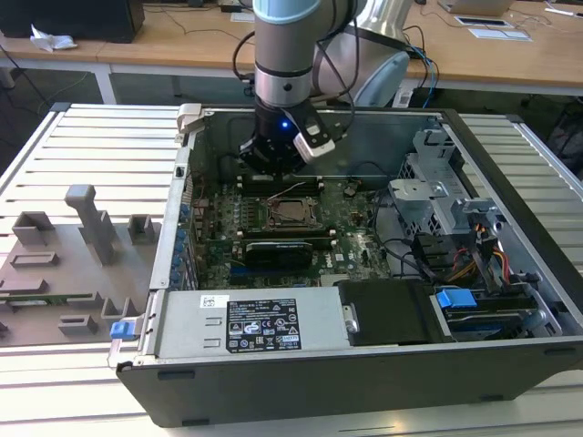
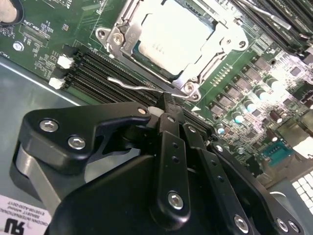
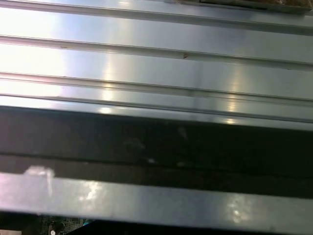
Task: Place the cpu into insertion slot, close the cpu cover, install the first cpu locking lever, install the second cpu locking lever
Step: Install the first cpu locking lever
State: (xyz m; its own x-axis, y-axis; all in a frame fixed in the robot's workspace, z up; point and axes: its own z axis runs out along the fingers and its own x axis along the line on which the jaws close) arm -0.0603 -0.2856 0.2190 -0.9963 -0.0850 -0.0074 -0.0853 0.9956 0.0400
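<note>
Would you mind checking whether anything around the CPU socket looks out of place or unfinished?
One thing: a thin wire locking lever sticks out loose beside the cpu cover instead of lying latched. The cpu sits flat under the closed cover, and the gripper is right at that lever.

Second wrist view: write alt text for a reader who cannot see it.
The cpu sits in its socket under the closed cpu cover on the green motherboard. A thin metal locking lever juts from the socket corner across the black memory slots, just ahead of the robot's black hand, whose fingers are together.
</note>
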